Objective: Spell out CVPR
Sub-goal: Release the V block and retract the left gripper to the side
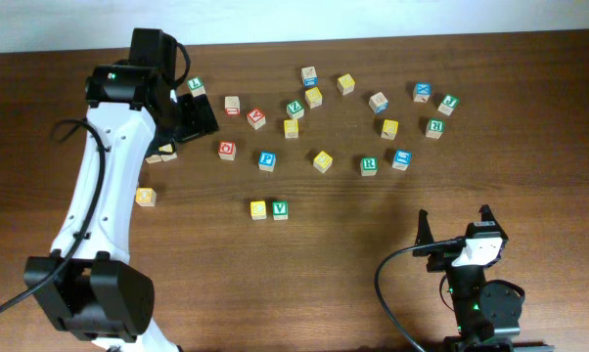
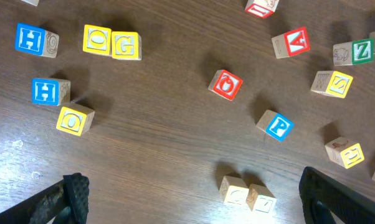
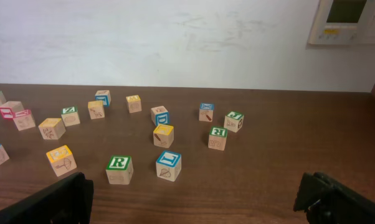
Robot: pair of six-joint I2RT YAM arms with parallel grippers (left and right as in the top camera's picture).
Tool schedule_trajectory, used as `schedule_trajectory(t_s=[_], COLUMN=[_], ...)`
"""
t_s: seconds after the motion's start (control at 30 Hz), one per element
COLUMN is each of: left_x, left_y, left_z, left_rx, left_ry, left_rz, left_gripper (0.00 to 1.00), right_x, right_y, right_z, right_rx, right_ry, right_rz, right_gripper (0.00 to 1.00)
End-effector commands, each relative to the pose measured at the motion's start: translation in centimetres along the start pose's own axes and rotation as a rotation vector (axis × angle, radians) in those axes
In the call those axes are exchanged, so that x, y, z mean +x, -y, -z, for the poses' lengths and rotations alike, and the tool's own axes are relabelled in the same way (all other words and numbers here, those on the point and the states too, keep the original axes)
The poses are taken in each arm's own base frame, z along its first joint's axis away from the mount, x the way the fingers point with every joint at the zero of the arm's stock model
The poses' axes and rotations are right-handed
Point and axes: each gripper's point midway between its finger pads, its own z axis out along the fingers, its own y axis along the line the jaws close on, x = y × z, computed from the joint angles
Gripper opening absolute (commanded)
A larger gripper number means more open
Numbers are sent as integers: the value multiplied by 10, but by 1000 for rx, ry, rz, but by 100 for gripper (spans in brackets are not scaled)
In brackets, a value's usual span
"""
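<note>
- Overhead: the left hand (image 1: 195, 119) hovers over the back-left part of the surface (image 1: 324, 264). Its spread is hard to read from above.
- Overhead: the right hand (image 1: 455, 221) stands near the front edge toward the right corner, with its fingers wide apart and nothing between them.
- Overhead: the yellow-faced cube (image 1: 258, 209) and the green V cube (image 1: 280, 209) sit side by side with a small gap. They form a short row parallel to the front edge, mid-surface and well apart from both hands.
- Overhead: the blue P cube (image 1: 266, 160) lies just behind that row, and the green R cube (image 1: 369, 165) lies farther right. Both have their letters face up.
- Left wrist: the left hand (image 2: 190, 177) shows one finger at each lower corner, spread wide and empty.
- Left wrist: the blue P cube (image 2: 276, 126) lies beyond the gap, nearer the right finger, turned askew with its letter up.
- Left wrist: the same pair (image 2: 246, 194) sits between the fingers, nearer the right one. Its faces look pale and the letters are unreadable.
- Right wrist: the right hand (image 3: 194, 199) has a finger at each lower corner, wide apart and grasping nothing.
- Right wrist: the green R cube (image 3: 118, 170) rests just beyond the left finger without touching it, its R on top.
</note>
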Motion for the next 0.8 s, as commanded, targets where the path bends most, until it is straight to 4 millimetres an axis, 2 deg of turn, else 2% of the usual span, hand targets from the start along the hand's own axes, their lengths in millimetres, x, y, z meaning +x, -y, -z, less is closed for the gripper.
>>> schedule_trajectory(t_s=[0.0,0.07,0.1,0.17,0.27,0.33,0.4,0.43,0.5,0.53,0.57,0.6,0.67,0.73,0.77], left_x=[-3,-8,-10,2,8,8,11,11,11,11,11,11,11,11,11], left_y=[-49,-90,-121,-149,-169,-169,-170,-170,-170,-170,-170,-170,-170,-170,-170], left_z=[0,2,3,6,9,8,9,9,9,9,9,9,9,9,9], left_rx=[-203,-247,-274,-273,-296,-297,-301,-301,-301,-301,-301,-301,-301,-301,-301], left_ry=[34,18,6,-66,-91,-92,-102,-101,-101,-102,-102,-101,-101,-102,-102], left_rz=[246,349,423,512,561,561,559,560,560,560,560,560,560,560,560], left_gripper=[99,99,99,99,99,99,99,99,99,99,99,99,99,99,99], right_x=[2,2,2,2,2,2,-4,-9,-35,-52,-86,-106,-167,-213,-241], right_y=[2,2,2,2,2,1,-46,-76,-103,-109,-112,-112,-99,-85,-84], right_z=[0,0,0,0,0,0,6,18,38,46,61,72,109,129,142], right_rx=[11,11,11,11,11,2,-272,-463,-670,-734,-804,-834,-821,-753,-726], right_ry=[-4,-4,-4,-4,-4,-1,-1,-29,2,50,177,273,599,736,790], right_rz=[-4,-4,-4,-4,-4,-6,-179,-297,-423,-452,-458,-431,-348,-349,-275], right_gripper=[98,98,98,98,98,98,98,99,98,98,98,98,98,98,98])
